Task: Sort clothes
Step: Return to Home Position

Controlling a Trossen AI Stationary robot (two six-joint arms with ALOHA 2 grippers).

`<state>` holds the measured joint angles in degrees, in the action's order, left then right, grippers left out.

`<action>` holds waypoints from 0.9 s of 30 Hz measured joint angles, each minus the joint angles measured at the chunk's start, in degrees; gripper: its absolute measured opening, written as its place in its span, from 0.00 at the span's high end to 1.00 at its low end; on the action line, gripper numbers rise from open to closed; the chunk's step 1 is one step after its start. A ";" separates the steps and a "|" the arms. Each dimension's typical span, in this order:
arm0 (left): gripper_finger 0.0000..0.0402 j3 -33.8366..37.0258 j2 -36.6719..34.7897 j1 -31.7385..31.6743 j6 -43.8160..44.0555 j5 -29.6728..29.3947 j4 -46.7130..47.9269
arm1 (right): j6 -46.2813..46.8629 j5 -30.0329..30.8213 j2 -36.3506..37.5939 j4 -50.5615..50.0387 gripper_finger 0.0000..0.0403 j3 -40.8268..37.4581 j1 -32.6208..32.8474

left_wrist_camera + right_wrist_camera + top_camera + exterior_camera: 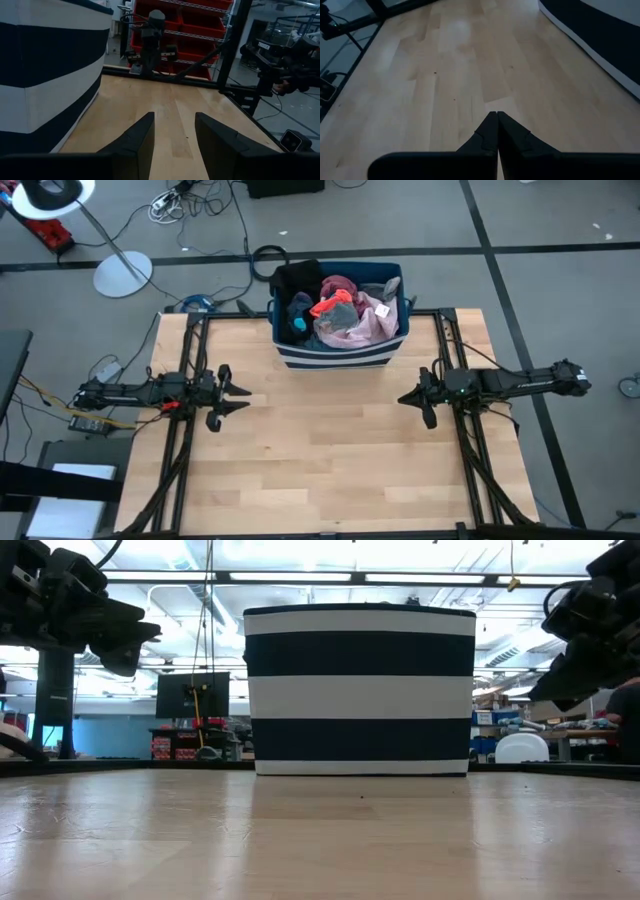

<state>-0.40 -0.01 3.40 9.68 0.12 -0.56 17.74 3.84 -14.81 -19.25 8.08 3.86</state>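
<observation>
Since the clothes (340,310) all lay in the bin (335,358), sorting looked done; the left gripper (246,397) was spread, the right gripper (404,398) pressed together.

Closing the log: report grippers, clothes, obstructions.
Left gripper open, empty, left side. Right gripper shut, empty, right side. Clothes piled in striped bin, far edge. Nothing blocking.

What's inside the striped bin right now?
The bin holds heaped clothes: a black piece, a pink one and a red-orange one on top. Whatever lies beneath them is covered.
</observation>
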 joint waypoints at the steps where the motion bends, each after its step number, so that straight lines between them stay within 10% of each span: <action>1: 0.63 0.00 0.00 0.02 0.01 0.00 0.00 | 0.00 0.00 0.02 0.01 1.00 0.00 0.00; 27: 0.63 0.00 0.00 0.00 0.01 -0.13 -0.46 | 1.46 -1.36 -0.55 6.09 0.98 -3.08 0.04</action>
<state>-0.40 -0.01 3.40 9.69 -0.01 -1.02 19.20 2.48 -15.35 -13.16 4.99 3.90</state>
